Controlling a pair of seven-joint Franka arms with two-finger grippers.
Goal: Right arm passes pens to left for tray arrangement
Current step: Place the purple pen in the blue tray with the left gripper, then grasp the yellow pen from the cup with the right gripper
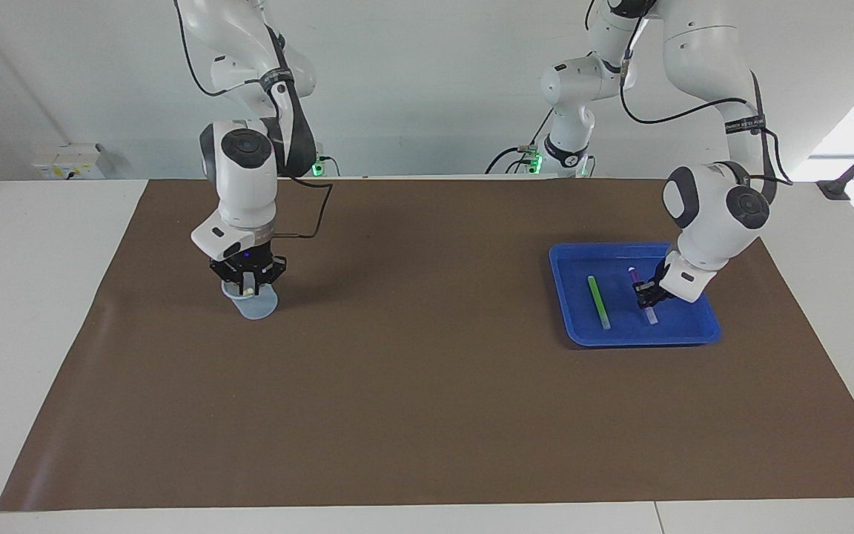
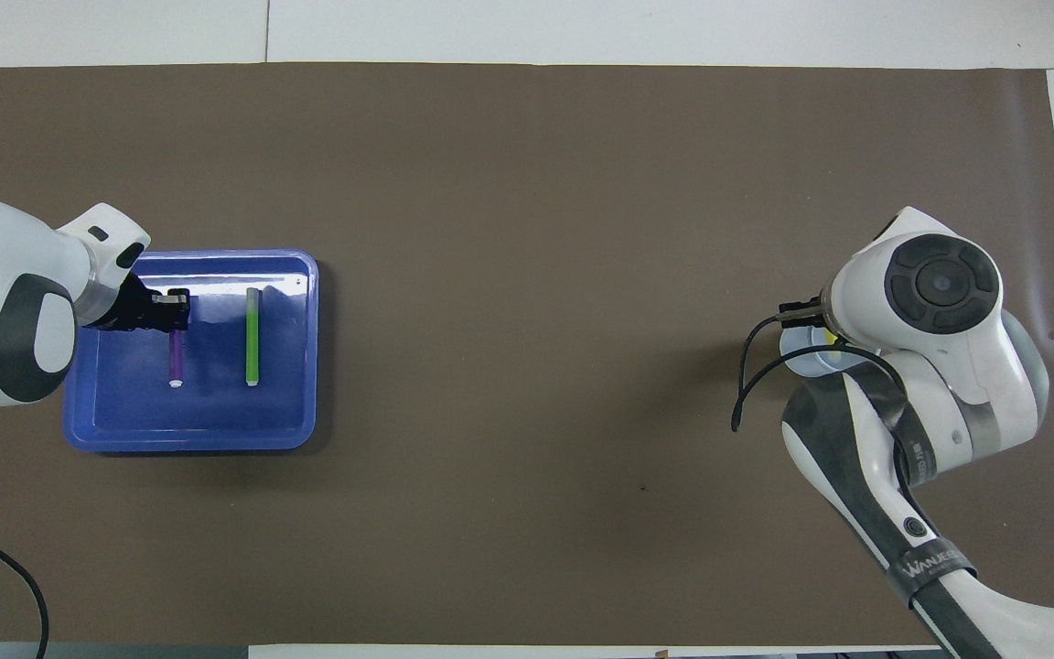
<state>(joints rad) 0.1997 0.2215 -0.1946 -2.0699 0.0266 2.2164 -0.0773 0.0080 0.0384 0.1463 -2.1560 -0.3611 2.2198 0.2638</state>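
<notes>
1. The brown mat (image 1: 427, 415) lies nearest the facing camera, covering most of the white table (image 1: 27, 334); its front edge is bare.
2. The right gripper (image 1: 248, 285) points straight down into the clear cup (image 1: 256, 304), toward the right arm's end of the table; its fingertips are closing on the pale tip of the yellow pen (image 1: 248, 290); the pen's body is hidden by the fingers and the cup wall, and from above the wrist covers nearly everything but a sliver of yellow (image 2: 829, 338) and part of the cup's rim (image 2: 801, 352).
3. The blue tray (image 1: 568, 311) sits toward the left arm's end; the green pen (image 1: 598, 301) lies flat in it, in full view.
4. The purple pen (image 1: 642, 293) lies beside the green one, apart and roughly parallel; the left gripper (image 1: 647, 294) is closed on its upper part, hiding that stretch; the pale tip shows below the fingers.
</notes>
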